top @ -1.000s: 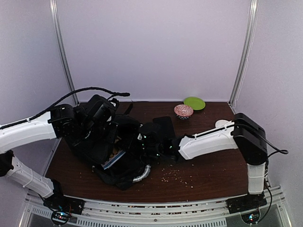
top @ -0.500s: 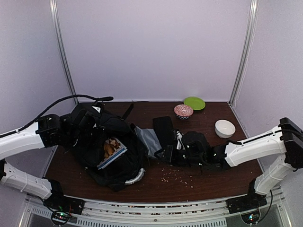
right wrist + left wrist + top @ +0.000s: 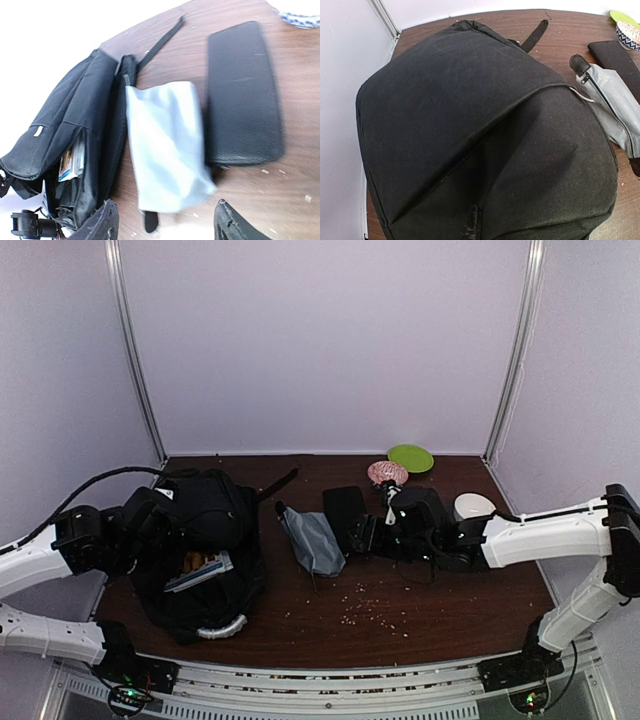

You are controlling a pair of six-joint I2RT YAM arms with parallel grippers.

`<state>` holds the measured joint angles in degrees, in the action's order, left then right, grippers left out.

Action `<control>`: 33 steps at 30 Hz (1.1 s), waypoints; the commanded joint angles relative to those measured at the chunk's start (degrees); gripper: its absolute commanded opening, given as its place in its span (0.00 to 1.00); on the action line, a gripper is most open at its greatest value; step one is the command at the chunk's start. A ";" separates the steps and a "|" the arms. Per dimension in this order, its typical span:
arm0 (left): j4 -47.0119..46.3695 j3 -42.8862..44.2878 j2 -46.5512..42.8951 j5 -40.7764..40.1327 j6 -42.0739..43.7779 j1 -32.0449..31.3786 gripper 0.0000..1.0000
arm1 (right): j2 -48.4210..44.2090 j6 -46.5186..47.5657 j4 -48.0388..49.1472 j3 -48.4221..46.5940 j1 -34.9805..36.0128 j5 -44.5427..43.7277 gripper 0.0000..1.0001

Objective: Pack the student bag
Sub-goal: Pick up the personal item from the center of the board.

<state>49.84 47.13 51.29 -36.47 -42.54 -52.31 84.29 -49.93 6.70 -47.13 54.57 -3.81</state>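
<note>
The student bag [image 3: 205, 525] lies at the left of the table, black, its silvery-grey handle [image 3: 222, 628] at the near end. A book [image 3: 198, 570] shows in its open mouth. The bag's fabric fills the left wrist view [image 3: 470, 125]. My left gripper is buried in it there, its fingers hidden, and a fold bunches up where they hold. My right gripper [image 3: 362, 533] is open and empty, hovering over the near end of a grey pouch [image 3: 165, 145] beside a flat black case [image 3: 243, 95]. Its fingertips [image 3: 107, 210] stand wide apart.
The grey pouch [image 3: 312, 540] and black case [image 3: 345, 510] lie mid-table, right of the bag. A pink patterned bowl [image 3: 387, 474], a green plate [image 3: 411, 457] and a white bowl [image 3: 474, 506] stand at the back right. Crumbs [image 3: 370, 610] litter the near table.
My left arm has dragged the bag to the left. My right arm has drawn back to the right, away from the bag, and the grey pouch now lies uncovered between bag and case.
</note>
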 commanded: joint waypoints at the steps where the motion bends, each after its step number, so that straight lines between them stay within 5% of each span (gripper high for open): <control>1: 0.66 -1.40 -0.31 -0.65 -1.13 1.16 0.00 | 6.73 4.39 -4.11 -7.22 1.09 4.35 0.64; 21: -5.78 -2.65 0.16 3.66 0.97 1.16 0.00 | 26.92 10.30 -27.66 -31.29 6.99 -5.69 0.55; 33: -6.95 -2.85 -0.17 5.20 1.03 1.16 0.00 | 21.87 11.41 -31.31 -33.01 6.98 -7.89 0.00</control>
<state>46.30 44.56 51.42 -31.44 -41.45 -52.05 112.44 -39.00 -22.70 -80.20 61.52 -9.52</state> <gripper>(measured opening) 0.014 0.024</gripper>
